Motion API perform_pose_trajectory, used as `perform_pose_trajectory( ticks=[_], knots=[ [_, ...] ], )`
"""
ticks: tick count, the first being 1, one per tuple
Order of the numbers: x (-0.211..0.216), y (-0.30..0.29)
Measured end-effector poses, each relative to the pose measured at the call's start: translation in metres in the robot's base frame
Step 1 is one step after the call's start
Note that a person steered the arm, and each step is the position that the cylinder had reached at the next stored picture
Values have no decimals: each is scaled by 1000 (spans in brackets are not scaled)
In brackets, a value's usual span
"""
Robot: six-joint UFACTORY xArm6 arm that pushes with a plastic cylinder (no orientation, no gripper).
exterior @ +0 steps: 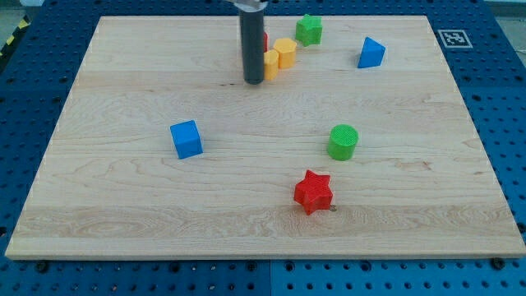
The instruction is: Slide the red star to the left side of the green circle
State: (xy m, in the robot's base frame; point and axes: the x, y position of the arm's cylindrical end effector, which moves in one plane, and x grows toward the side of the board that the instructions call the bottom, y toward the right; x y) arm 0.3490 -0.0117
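Observation:
The red star (pixel 313 191) lies on the wooden board, below and a little to the view's left of the green circle (pixel 343 141); the two are apart. My tip (pixel 253 81) is at the upper middle of the board, far above and to the left of the red star, right beside a yellow block (pixel 270 62). The rod rises from the tip to the view's top edge.
A second yellow block (pixel 285 53) sits next to the first. A small red block (pixel 264 40) shows just behind the rod. A green star (pixel 309 30) and a blue triangle (pixel 371 53) lie at the top right. A blue cube (pixel 186 139) lies at the left.

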Motion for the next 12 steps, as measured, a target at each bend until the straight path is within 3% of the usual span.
perform_pose_trajectory(
  ticks=[1,3,7,9,12],
  knots=[
    [7,0],
    [106,0],
    [244,7],
    [254,103],
    [248,65]
  ],
)
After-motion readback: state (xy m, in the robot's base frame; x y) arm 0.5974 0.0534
